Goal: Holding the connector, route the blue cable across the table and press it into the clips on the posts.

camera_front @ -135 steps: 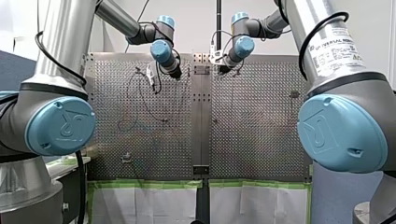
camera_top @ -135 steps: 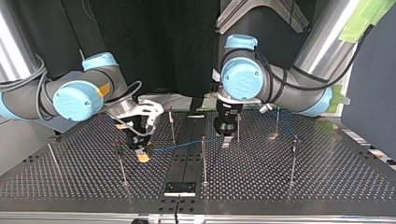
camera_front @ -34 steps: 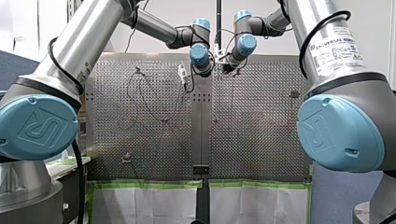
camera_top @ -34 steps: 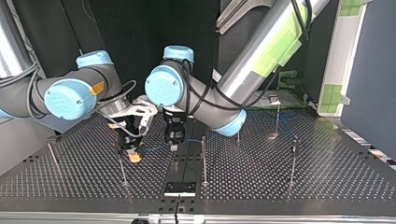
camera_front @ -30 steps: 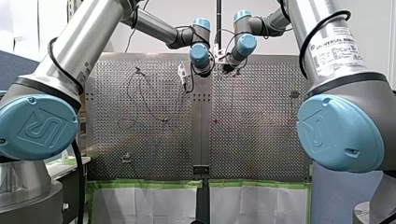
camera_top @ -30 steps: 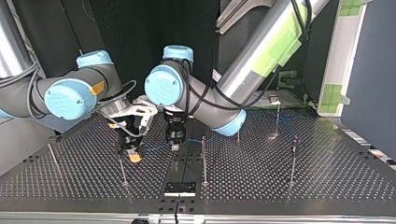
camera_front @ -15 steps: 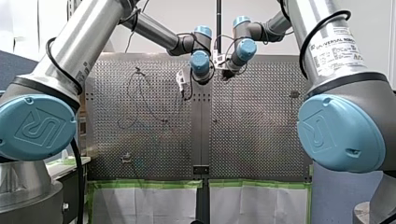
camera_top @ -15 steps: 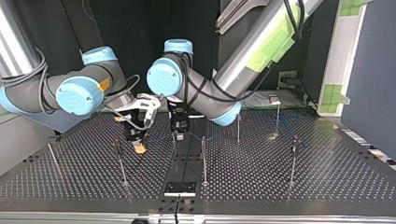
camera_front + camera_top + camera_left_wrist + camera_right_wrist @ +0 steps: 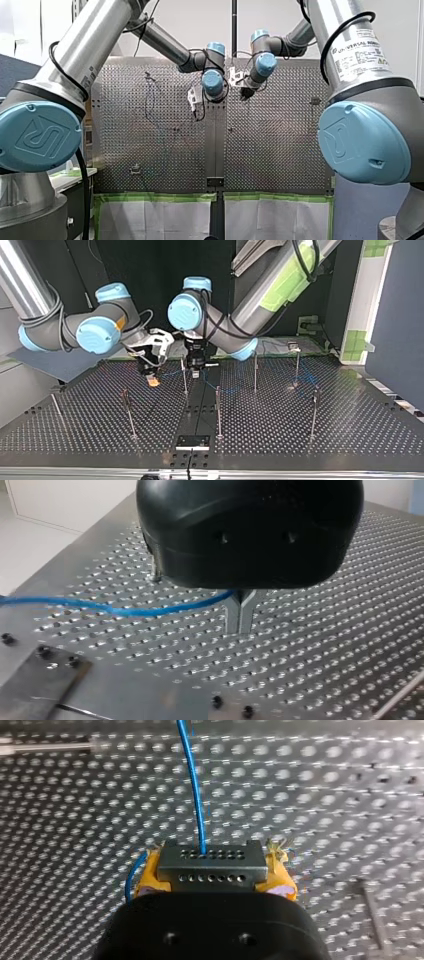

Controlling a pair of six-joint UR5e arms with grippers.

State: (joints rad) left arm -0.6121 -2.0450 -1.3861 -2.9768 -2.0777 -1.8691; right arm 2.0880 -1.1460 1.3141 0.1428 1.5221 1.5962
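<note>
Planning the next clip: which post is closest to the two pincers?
The post seen between my left pincer and my right pincer; the others stand farther off.

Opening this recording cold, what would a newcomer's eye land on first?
The blue cable stands out most: it runs above the perforated table into my left gripper, which is shut on it. In the right wrist view, my right gripper clamps a dark connector between yellow pads, with the cable leaving the connector's face.

Post clips too small; blue cable cut by edge.
</note>
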